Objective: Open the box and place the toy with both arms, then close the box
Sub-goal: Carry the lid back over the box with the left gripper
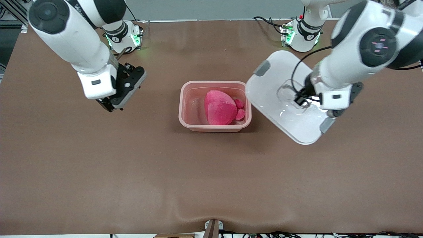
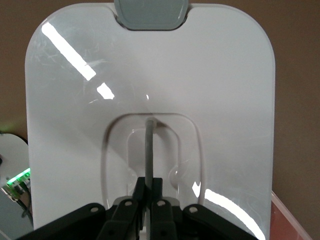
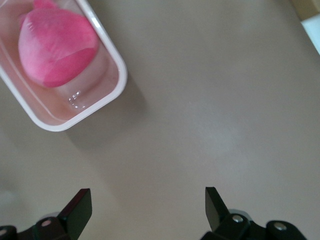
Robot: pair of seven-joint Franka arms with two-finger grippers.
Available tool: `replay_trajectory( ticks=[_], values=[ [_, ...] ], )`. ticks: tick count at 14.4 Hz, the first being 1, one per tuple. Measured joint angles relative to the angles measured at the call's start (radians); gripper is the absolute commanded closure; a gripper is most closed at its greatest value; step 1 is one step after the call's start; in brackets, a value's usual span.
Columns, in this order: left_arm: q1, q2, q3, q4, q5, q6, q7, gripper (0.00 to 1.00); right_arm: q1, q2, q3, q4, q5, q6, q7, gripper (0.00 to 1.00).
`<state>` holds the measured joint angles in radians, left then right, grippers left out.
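Here the left gripper [image 2: 148, 192] pinches the lid [image 1: 281, 96] handle (fingertips in view); right gripper [image 3: 148, 207] spread.

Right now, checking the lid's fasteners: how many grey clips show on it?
2: one clip at the lid's end farther from the front camera, one clip at its nearer end.
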<state>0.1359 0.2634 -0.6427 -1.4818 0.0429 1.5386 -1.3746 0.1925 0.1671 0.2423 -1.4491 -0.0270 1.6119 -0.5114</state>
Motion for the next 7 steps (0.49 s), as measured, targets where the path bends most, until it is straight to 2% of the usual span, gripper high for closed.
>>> replay_trajectory(
  ticks=[4,7],
  values=[
    [-0.14,0.068,-0.001,-0.01,0.001,0.113,-0.282,1.0,-0.101,-0.057,-0.038,0.0,-0.002,-0.015,0.027,0.0],
    [-0.22,0.125,0.0,-0.012,0.02,0.207,-0.497,1.0,-0.131,-0.071,-0.113,-0.004,0.0,-0.016,0.029,0.0]
  ],
)
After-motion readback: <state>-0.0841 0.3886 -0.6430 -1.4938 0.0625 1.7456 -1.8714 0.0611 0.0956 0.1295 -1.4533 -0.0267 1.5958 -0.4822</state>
